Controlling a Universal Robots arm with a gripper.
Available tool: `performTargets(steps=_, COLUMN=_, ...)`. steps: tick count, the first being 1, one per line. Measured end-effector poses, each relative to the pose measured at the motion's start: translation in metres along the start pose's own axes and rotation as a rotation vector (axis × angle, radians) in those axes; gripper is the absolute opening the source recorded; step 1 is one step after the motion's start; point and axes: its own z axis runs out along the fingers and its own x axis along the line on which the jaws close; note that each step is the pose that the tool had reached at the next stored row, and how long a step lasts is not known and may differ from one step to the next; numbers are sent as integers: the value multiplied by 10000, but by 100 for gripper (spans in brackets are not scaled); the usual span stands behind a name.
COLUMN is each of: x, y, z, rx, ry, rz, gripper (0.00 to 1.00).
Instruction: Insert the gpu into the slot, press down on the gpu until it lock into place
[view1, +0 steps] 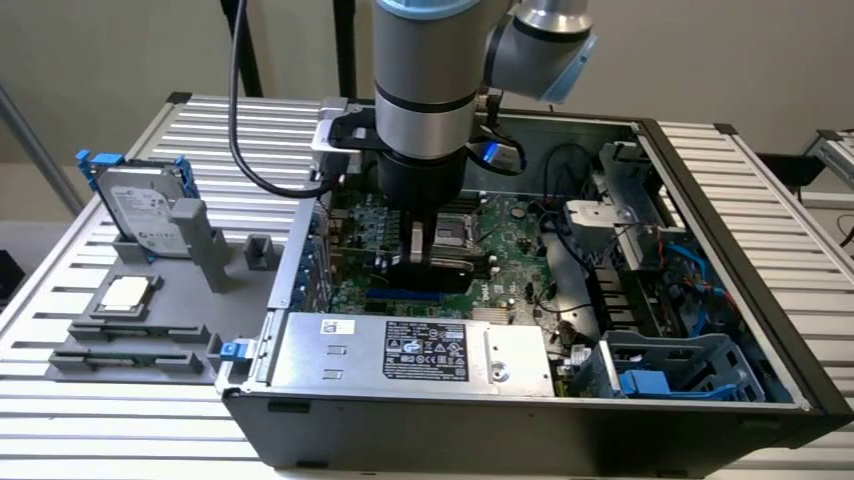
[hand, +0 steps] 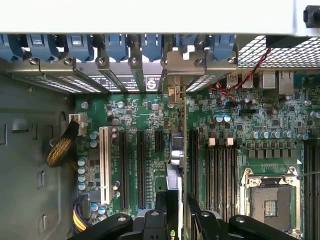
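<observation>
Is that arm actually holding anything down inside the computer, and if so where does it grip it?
Yes: the gripper pinches the gpu, a black card standing on edge, by its upper edge, clamped on both faces.

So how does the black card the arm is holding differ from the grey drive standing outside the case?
The gpu is black and thin; the hard drive is grey, thicker, with blue rails. The gpu sits inside the open case, clamped in the gripper over the blue slot; the hard drive leans in a grey stand on the table, untouched. Both are flat rectangles set on edge.
</observation>
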Motion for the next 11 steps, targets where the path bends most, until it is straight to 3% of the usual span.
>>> performTargets(steps=11, x=-5, y=14, z=52, rx=-55, ry=3, rz=3, gripper=26)
